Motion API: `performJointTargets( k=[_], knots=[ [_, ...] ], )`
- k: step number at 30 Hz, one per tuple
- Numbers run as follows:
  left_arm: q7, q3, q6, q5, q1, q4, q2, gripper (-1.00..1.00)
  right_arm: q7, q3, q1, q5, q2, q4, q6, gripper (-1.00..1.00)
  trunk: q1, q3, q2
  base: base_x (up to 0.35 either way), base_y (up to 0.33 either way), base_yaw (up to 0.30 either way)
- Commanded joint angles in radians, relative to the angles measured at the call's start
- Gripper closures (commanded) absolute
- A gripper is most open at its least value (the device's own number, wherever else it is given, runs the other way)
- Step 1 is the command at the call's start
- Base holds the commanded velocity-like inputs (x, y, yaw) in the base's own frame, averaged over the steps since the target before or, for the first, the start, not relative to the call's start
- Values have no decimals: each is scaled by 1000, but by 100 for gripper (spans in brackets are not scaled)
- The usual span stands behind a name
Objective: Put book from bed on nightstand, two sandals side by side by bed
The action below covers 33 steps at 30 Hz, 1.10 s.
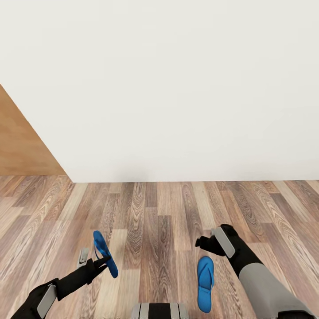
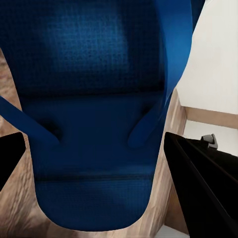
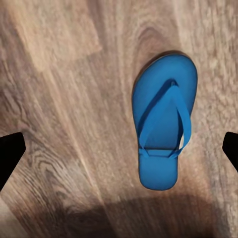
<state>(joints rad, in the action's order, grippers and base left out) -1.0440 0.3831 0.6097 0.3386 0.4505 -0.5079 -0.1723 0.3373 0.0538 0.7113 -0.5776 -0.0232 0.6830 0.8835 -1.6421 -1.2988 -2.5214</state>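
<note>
Head view looks down on a wood-plank floor in front of a plain white wall; a piece of light brown surface shows at the far left. No bed, book or nightstand is in these pictures.

The left tool is pinching one blue sandal near its edge and holds it up above the floor, tilted, with its long axis pointing away from the robot and a little to the left. In the left wrist view this sandal is very close to the camera, its straps and rounded end visible between the dark fingers.

The second sandal lies flat on the floor, straps up, to the right of the robot's middle. Its long axis runs nearly straight away from the robot. The right tool hangs just beyond its far end and a little above it, so the right arm is clearly the nearer one. In the right wrist view the sandal lies between the two finger tips, which stand far apart at the edges of the picture, so this tool is spread and holds nothing.

I judge that the next move depends on this: the lying sandal is under and slightly toward the robot from the right tool, so the tool must come down and back along the sandal's length.

I can read no brand, label or writing on the sandals.
</note>
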Motion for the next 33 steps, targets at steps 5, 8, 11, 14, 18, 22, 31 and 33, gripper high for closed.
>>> performJointTargets(
  k=[5,8,11,14,18,22,31,33],
  knots=[
    [-24,2,7,2,0,0,-1,100,9,6,10,-10,4,0,3,-100,-2,-20,-2,0,0,0],
    [-45,1,8,1,0,1,-7,100,9,6,14,-10,5,0,3,-100,-3,-32,-2,0,0,0],
    [-54,1,7,1,0,1,-11,100,10,6,18,-9,5,0,3,-100,-5,-43,-3,0,0,0],
    [-60,1,7,1,0,2,-13,100,15,6,22,-9,3,0,3,-100,-6,-55,-4,0,0,0],
    [-62,0,7,0,0,2,-14,100,18,6,27,-9,-2,0,3,-100,-8,-70,-5,0,0,0],
    [-63,0,7,0,0,2,-15,100,20,6,30,-8,-6,0,3,-100,-10,-86,-5,0,0,0],
    [-63,-1,7,0,0,2,-15,100,23,5,35,-8,-9,-1,2,-100,-14,-121,-8,0,0,0],
    [-63,-1,7,0,0,2,-15,100,24,5,39,-8,-14,-1,2,-100,-15,-128,-8,0,0,0]
  ],
)
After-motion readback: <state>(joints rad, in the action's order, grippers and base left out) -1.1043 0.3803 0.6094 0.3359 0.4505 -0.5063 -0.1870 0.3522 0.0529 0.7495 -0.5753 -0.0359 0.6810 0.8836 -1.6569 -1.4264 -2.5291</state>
